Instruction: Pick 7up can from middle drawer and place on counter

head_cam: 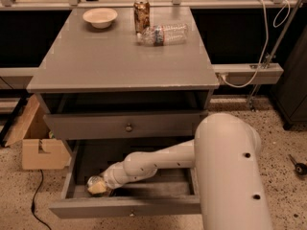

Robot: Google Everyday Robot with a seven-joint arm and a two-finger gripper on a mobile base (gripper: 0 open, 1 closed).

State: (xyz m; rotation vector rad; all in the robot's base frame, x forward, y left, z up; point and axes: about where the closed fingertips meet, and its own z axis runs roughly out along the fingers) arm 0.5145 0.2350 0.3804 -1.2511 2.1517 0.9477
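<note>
- Middle drawer (129, 207), lower left of frame: pulled open so the arm can reach inside.
- 7up can (93, 181): a silvery end shows in the drawer's front-left corner, right at the claw.
- Claw (99, 189): low in that corner, apparently there for the can. Cannot tell whether it grips anything.
- Tabletop (120, 63), upper centre: bowl (100, 17), brown can (141, 13) and bottle (163, 34) sit at the far edge, so the near part suits the set-down.

Dim warm overhead light; counter (120, 56) evenly lit; claw (98, 186) front-left in shadowed drawer (124, 208).

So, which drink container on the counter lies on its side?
The clear plastic bottle; the brown-gold can beside it stands upright. The gripper is down in the open middle drawer.
</note>
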